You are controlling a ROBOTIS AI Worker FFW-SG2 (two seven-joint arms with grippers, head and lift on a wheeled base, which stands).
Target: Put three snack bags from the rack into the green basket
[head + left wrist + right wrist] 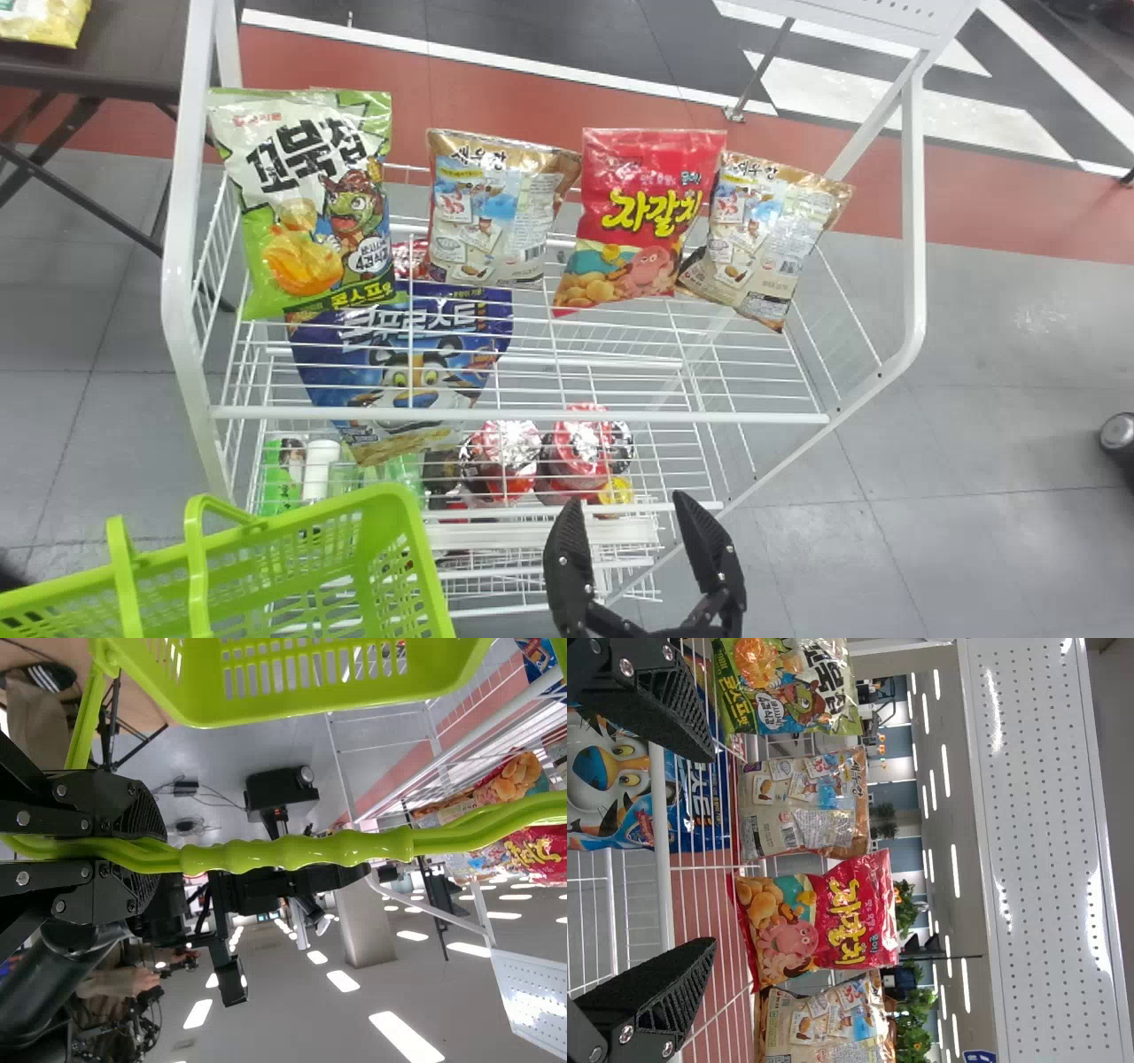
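My right gripper (625, 498) gaping before rack (523, 414), left gripper (163, 855) clamping basket handle (301, 850); I'm judging red snack bag (642, 217) light, crushable, needing soft side pinch.

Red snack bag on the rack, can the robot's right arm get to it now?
Probably yes: the right gripper is open before the rack and nothing hides the red bag, though the tan bag on its right crowds it.

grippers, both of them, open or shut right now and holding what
Left gripper: closed, jaws clamped on the green basket handle.
Right gripper: open, jaws wide apart with nothing between them.
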